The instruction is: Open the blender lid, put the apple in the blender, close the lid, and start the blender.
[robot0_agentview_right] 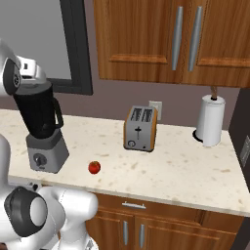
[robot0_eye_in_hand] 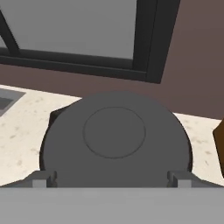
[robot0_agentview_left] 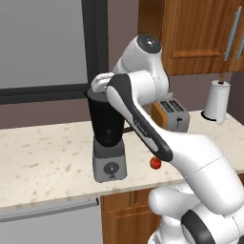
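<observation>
Speckled cream bench [robot0_agentview_right: 185, 166] under wooden cabinets: the blender [robot0_agentview_left: 107, 138] stands near its front edge, the blender lid [robot0_eye_in_hand: 114, 131] seated on the jar. Spread wide and grasping nothing, the pincer [robot0_eye_in_hand: 113, 180] hovers at the lid, one fingertip on each side. Just right of the blender base lies the apple [robot0_agentview_right: 94, 167]; the toaster [robot0_agentview_right: 140, 128] sits farther right. Closing off-centre could slip off the lid or tip the tall jar.
</observation>
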Available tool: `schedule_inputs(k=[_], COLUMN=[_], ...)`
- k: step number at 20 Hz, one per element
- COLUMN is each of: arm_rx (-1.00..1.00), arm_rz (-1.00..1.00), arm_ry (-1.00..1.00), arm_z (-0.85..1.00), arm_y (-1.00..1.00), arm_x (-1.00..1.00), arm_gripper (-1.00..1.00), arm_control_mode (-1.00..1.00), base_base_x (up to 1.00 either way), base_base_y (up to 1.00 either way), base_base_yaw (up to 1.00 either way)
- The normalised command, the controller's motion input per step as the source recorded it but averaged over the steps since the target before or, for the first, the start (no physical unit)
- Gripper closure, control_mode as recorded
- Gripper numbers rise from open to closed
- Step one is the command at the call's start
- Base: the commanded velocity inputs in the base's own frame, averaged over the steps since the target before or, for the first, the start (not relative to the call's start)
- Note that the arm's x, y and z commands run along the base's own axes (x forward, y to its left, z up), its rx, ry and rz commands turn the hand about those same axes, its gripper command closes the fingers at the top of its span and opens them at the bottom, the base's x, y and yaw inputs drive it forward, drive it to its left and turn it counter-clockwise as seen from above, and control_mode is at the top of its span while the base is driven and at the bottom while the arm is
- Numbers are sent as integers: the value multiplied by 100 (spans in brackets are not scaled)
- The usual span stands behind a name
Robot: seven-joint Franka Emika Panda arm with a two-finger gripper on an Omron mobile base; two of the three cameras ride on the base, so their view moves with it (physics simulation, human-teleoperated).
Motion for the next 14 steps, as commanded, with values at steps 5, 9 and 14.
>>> schedule_inputs(k=[5,9,14], arm_rx=[0,0,0], arm_rz=[0,0,0], arm_ry=[0,0,0], arm_z=[-6,-18,-17], arm_y=[7,0,0], arm_x=[0,0,6], arm_gripper=[-100,-100,-100], arm_control_mode=[-100,-100,-100], base_base_x=[0,0,0], base_base_y=[0,0,0], base_base_yaw=[0,0,0])
